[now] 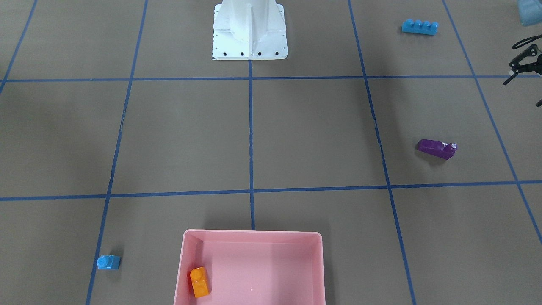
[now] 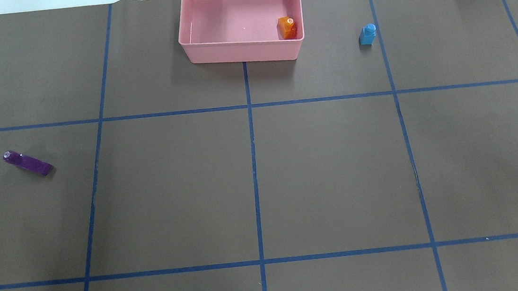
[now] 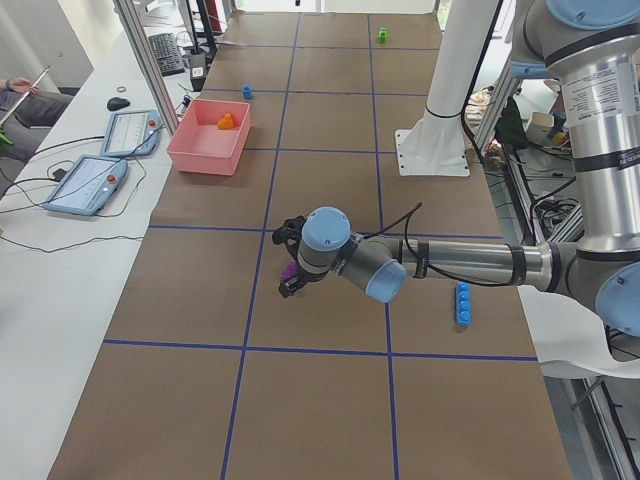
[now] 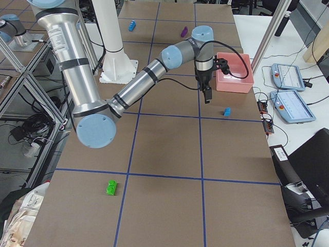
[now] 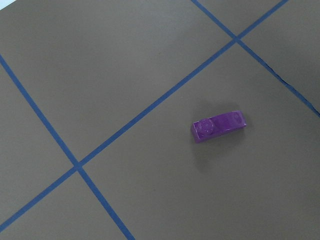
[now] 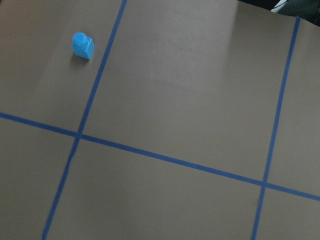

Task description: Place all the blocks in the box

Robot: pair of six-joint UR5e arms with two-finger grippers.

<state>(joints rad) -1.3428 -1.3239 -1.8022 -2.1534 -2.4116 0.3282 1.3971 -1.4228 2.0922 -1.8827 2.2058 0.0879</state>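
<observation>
Inside box, corner: orange brick. Left gripper near purple brick; it, and right gripper, open.

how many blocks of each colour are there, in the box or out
orange block: 1
blue blocks: 2, the small blue block and the long blue block
purple block: 1
green block: 1
total: 5

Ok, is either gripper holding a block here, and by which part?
Nothing appears held. The orange block lies in the box; the purple block, small blue block, long blue block and green block all lie on the table.
</observation>
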